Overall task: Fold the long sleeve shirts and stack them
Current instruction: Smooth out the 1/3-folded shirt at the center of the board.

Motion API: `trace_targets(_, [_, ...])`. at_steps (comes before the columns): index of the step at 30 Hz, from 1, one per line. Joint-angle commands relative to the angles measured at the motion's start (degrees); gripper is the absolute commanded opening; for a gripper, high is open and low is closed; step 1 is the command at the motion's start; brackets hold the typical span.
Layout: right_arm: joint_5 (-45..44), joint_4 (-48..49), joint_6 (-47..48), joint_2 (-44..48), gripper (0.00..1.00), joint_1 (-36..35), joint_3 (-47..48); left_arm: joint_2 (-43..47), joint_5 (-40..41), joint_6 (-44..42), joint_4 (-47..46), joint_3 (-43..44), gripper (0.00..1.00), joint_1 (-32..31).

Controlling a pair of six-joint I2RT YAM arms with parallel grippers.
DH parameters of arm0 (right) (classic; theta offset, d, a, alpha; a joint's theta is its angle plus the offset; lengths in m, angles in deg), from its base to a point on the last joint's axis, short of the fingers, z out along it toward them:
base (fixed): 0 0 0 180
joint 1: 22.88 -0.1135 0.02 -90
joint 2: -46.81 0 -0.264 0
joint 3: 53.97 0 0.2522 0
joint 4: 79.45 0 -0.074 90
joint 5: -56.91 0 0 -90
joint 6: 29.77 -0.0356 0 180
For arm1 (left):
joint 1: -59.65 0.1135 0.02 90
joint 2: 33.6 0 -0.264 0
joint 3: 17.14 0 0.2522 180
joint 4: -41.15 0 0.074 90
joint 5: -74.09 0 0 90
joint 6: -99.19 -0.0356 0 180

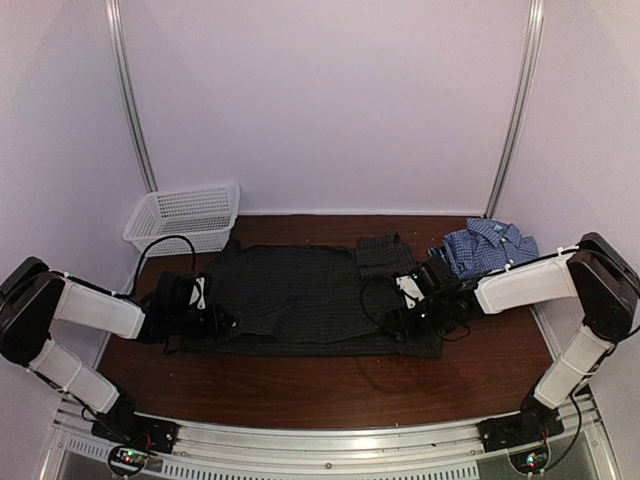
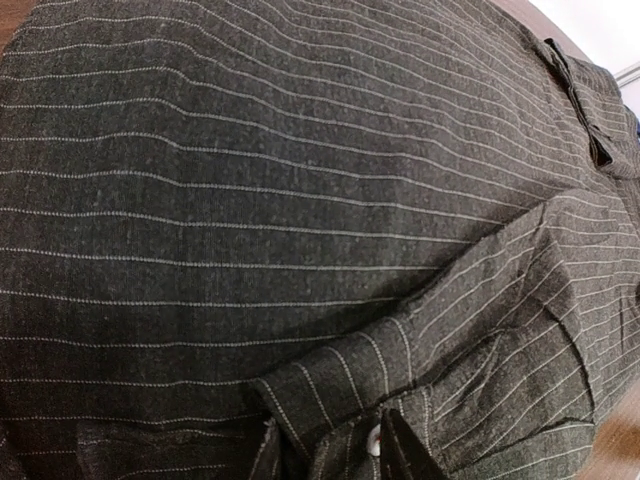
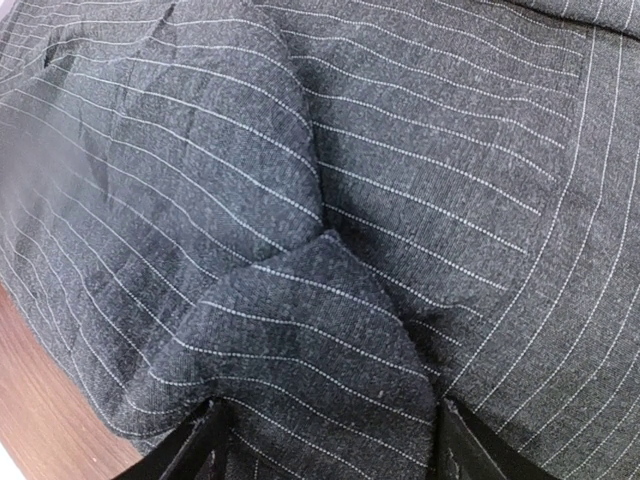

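Note:
A black pinstriped shirt (image 1: pixel 300 295) lies spread flat across the middle of the table. My left gripper (image 1: pixel 218 322) is low at its left edge. In the left wrist view its jaws (image 2: pixel 335 455) have narrowed onto a folded cuff (image 2: pixel 400 370) with a pale button (image 2: pixel 374 440); cloth fills the gap. My right gripper (image 1: pixel 398 322) rests on the shirt's right part. Its fingers (image 3: pixel 190 455) stand wide apart, open, with a raised fold of pinstriped cloth (image 3: pixel 320 340) between them. A blue-white checked shirt (image 1: pixel 485 247) lies crumpled at the back right.
A white mesh basket (image 1: pixel 185 215) stands at the back left against the wall. A dark folded part of the black shirt lies over its back right, next to the checked one. Bare brown tabletop (image 1: pixel 330 385) runs along the front edge.

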Motion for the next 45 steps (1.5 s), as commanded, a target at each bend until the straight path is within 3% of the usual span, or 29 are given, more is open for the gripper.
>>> trace_targets(1, [-0.8, -0.4, -0.2, -1.5, 0.71, -0.5, 0.3, -0.9, -1.1, -1.1, -2.4, -0.4, 0.32, 0.3])
trace_targets(5, [-0.9, -0.5, -0.2, -1.4, 0.71, -0.6, 0.4, -2.3, -1.7, -1.2, -2.8, 0.0, 0.27, 0.3])
trace_targets(12, [-1.0, -0.6, -0.1, -1.3, 0.71, -0.6, 0.3, -0.9, -2.0, -1.6, -2.2, 0.6, 0.0, 0.4])
trace_targets(24, [-3.6, -2.4, 0.5, 2.4, 0.71, -0.6, -0.4, 9.6, 4.3, -7.4, 12.8, 8.0, 0.0, 0.5])
trace_targets(34, [-6.7, -6.6, 1.9, 5.6, 0.72, -0.6, -0.1, 7.1, 5.6, -11.1, 20.1, 11.7, 0.0, 2.3])
trace_targets(45, [-11.4, -9.4, 1.6, 5.4, 0.71, -0.6, 0.3, 6.9, -3.2, -9.1, 20.9, 13.3, 0.0, 2.4])
